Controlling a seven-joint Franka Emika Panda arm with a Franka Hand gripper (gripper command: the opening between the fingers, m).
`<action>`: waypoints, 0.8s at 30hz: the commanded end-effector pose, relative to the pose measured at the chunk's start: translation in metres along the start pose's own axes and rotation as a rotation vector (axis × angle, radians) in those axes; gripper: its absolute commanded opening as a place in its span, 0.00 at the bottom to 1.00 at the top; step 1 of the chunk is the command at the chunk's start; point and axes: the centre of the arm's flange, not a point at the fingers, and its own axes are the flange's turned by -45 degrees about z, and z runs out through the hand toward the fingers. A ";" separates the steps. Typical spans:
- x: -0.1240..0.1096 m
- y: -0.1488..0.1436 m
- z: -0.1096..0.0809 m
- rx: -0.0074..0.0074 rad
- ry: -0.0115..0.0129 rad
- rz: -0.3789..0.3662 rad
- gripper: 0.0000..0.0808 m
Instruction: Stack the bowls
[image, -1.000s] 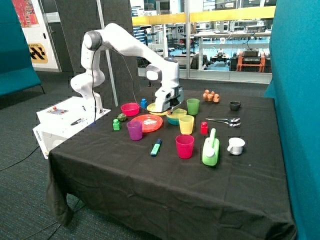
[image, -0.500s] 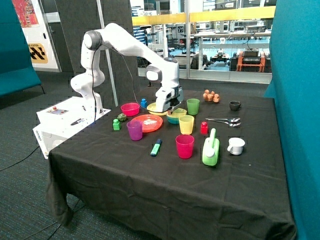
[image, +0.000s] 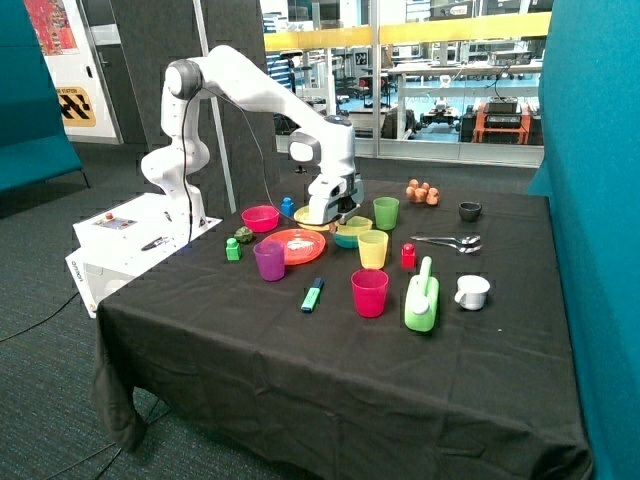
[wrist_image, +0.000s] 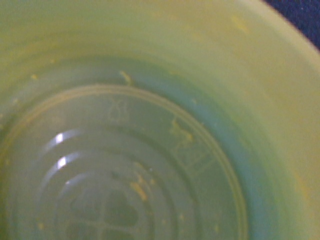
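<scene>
Your claw (image: 340, 219) sits low over the yellow bowl (image: 356, 224), which rests nested inside the blue bowl (image: 349, 240) near the middle of the counter (image: 330, 370). Whether the claw is wide, narrow or gripping, you cannot tell: the arm's white head hides it in the outside view, and the wrist view shows none of it.

Wrist view: filled almost wholly by the yellow bowl's inside (wrist_image: 150, 150), moulded rings on its floor, a bluish tint showing through the wall. A sliver of dark cloth at one corner.

Pink bowl (image: 260, 217) stands apart, alone, on the far side of the orange plate (image: 295, 245), not stacked. So two bowls nested, one still out.

Around the stack: green cup (image: 386, 212) just behind, yellow cup (image: 372, 249) just in front, a yellow plate (image: 312, 217) under the arm's head. Nearer you: purple cup (image: 269, 261), magenta cup (image: 369, 292), green marker (image: 312, 295). Spoons (image: 447, 241) and a white cup (image: 471, 291) lie well off toward the teal screen.
</scene>
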 end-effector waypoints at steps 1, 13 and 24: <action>-0.001 0.000 -0.002 0.0001 -0.0010 -0.014 0.50; -0.011 -0.007 -0.012 0.0001 -0.0010 -0.055 0.48; -0.043 -0.019 -0.035 0.0002 -0.0009 -0.192 0.44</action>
